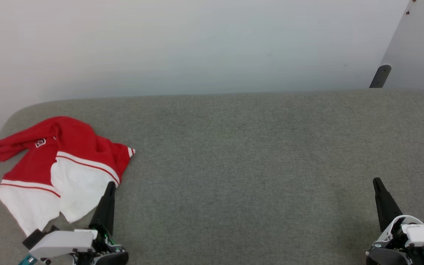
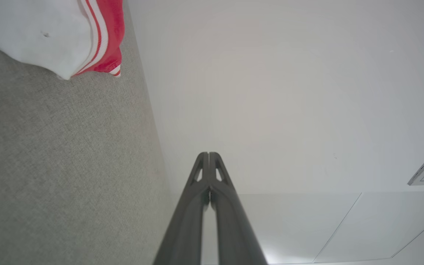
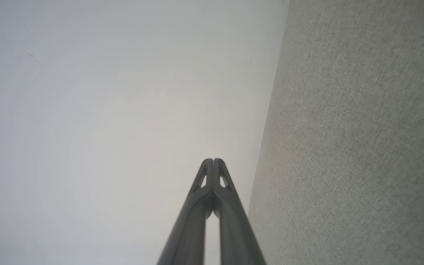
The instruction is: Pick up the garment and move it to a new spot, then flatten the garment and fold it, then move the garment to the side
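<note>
Garment [image 1: 61, 162], red with white panels and striped trim, lies crumpled at the left end of the grey cloth-covered table [image 1: 234, 165]. Near its lower right edge, the left gripper [image 1: 110, 185] has its jaws pressed together, empty. Far right, the right gripper [image 1: 377, 182] is likewise closed on nothing.

Looks along the right tool [image 3: 213, 162], its two dark fingers [image 3: 188, 235] pressed together at the tips with nothing between. Takes in the table [image 3: 363, 147] down the right side, covered in grey woven fabric. Meets a pale wall [image 3: 105, 110] along the table's edge, with the tool's tips just beside that edge. Catches a few small dark marks [image 3: 33, 56] on the wall, well apart from the table's edge.
</note>
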Tool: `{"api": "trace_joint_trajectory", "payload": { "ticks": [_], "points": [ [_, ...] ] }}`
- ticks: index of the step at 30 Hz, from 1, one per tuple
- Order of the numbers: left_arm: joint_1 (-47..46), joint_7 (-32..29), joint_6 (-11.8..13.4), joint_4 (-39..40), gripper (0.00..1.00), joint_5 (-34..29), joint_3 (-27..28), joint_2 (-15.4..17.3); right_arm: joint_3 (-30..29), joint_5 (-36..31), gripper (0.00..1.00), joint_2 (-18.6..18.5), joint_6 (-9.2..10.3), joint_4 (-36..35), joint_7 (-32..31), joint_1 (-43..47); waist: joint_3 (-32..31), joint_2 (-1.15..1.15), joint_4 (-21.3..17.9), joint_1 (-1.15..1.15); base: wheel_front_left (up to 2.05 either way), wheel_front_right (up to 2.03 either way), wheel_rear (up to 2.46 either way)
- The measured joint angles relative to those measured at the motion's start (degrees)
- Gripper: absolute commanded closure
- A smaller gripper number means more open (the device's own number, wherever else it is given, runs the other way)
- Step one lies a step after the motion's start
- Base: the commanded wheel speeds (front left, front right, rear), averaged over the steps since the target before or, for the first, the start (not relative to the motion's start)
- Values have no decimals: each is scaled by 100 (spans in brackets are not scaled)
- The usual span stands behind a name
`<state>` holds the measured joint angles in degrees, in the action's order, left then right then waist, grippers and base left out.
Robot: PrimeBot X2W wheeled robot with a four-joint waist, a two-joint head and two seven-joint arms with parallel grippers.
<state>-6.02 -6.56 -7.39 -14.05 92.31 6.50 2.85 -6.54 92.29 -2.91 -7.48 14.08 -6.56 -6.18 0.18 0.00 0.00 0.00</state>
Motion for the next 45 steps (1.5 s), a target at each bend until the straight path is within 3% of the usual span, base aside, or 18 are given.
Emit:
{"api": "trace_joint_trajectory", "payload": {
  "ticks": [23, 24, 25, 26, 27, 35, 45],
  "points": [
    [0, 0, 0, 0, 100, 0, -1, 0, 0, 0, 100, 0, 0, 0, 0, 0, 0, 0, 0, 0, 0, 0, 0],
    [0, 0, 0, 0, 0, 0, 0, 0, 0, 0, 0, 0, 0, 0, 0, 0, 0, 0, 0, 0, 0, 0, 0],
    [24, 2, 1, -33, 0, -1, -4, -5, 0, -2, 0, 1, 0, 44, 0, 12, 0, 0, 0, 0, 0, 0, 0],
    [69, 2, 8, -83, 100, -2, -7, -16, -1, -2, 100, 8, 1, 99, 0, 41, 0, 0, 0, 0, 0, 0, 0],
    [120, 3, 10, -146, 0, -2, -10, -34, 0, -2, 0, 13, 1, 151, 0, 90, 0, 0, 0, 0, 0, 0, 0],
    [155, 124, 18, -358, 0, -118, -49, -34, 64, -5, 0, 24, 2, 408, 87, 70, 2, 0, 6, 0, 0, 0, 0],
    [-95, 468, 33, -532, 0, -1050, -283, 177, 490, -697, 0, -131, 2, 695, 460, -341, 4, 0, 24, 0, 0, 0, 0]
  ]
}}
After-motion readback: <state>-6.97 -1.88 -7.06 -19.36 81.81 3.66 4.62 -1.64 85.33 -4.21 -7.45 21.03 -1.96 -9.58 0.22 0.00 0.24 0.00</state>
